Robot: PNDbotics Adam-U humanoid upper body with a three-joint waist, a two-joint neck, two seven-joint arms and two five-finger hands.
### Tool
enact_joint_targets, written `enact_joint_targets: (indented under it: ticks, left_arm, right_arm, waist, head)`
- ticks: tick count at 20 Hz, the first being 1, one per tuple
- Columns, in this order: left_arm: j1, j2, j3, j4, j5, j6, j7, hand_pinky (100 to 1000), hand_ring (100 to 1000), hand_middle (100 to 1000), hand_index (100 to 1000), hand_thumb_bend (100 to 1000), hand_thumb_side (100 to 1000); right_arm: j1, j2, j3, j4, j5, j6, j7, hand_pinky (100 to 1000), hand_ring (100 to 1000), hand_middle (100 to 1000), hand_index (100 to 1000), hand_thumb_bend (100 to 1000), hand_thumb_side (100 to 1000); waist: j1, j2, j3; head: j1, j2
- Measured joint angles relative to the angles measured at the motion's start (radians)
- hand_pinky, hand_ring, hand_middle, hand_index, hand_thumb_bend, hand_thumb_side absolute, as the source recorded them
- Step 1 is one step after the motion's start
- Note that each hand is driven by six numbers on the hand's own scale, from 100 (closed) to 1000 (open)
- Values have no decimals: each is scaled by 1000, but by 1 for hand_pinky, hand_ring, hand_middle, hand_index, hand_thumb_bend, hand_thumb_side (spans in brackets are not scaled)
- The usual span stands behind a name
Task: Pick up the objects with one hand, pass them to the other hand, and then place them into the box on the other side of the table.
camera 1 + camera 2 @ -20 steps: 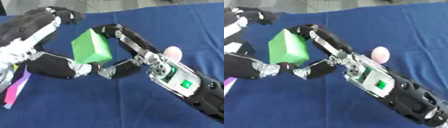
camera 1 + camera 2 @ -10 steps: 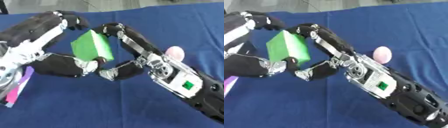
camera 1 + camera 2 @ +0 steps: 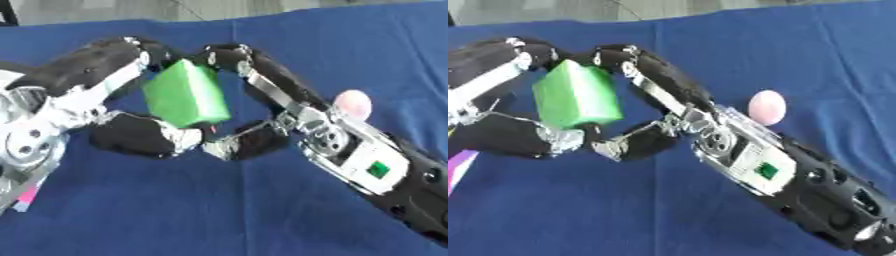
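My fingers (image 3: 229,56) on the right hand (image 3: 302,125) curl over the top of the one green block (image 3: 185,98), thumb tip below its lower corner. My left hand (image 3: 83,95) closes on the same block from the other side, fingers arched to its top edge and thumb (image 3: 144,140) under it. Between the two hands, the block hangs tilted above the blue table (image 3: 219,210). One pale pink ball (image 3: 766,107) lies on the cloth just beyond my right wrist. A single pink and purple strip (image 3: 460,167) shows at the left edge.
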Motion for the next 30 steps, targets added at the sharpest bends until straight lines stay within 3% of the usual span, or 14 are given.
enact_joint_targets:
  ticks: [4, 8, 14, 20, 25, 30]
  left_arm:
    - [-1, -5, 0, 4, -12, -2, -2, 843, 773, 717, 831, 390, 474]
    - [0, -10, 0, 4, -31, 16, 15, 838, 764, 699, 818, 395, 456]
    - [1, -13, 0, -2, -35, 34, 35, 830, 742, 668, 790, 283, 393]
    - [2, -12, 0, -5, -35, 40, 40, 823, 719, 621, 749, 100, 315]
    - [5, -12, 1, -9, -35, 45, 33, 800, 683, 573, 695, 100, 304]
    - [7, -11, 1, -9, -35, 46, 30, 762, 601, 474, 580, 100, 327]
  right_arm:
    - [4, 0, 1, 0, 9, 8, -4, 752, 596, 491, 689, 100, 100]
    - [8, 6, 1, -1, 11, 53, -14, 749, 593, 487, 688, 100, 100]
    - [8, 10, 3, -7, 23, 104, -15, 750, 595, 490, 690, 100, 100]
    - [9, 13, 3, -14, 40, 141, -2, 751, 598, 491, 690, 100, 100]
    - [16, 17, 3, -19, 56, 147, 7, 757, 605, 499, 697, 100, 100]
    - [16, 20, 3, -23, 75, 162, 15, 767, 636, 534, 730, 100, 100]
  waist:
    - [1, 0, 0]
    - [1, 0, 0]
    - [-5, 1, 2]
    - [-5, 1, 3]
    - [-8, 1, 3]
    - [-8, 1, 2]
  head:
    - [0, 0]
    - [-1, 0]
    - [-1, 0]
    - [0, 0]
    - [2, 0]
    - [3, 0]
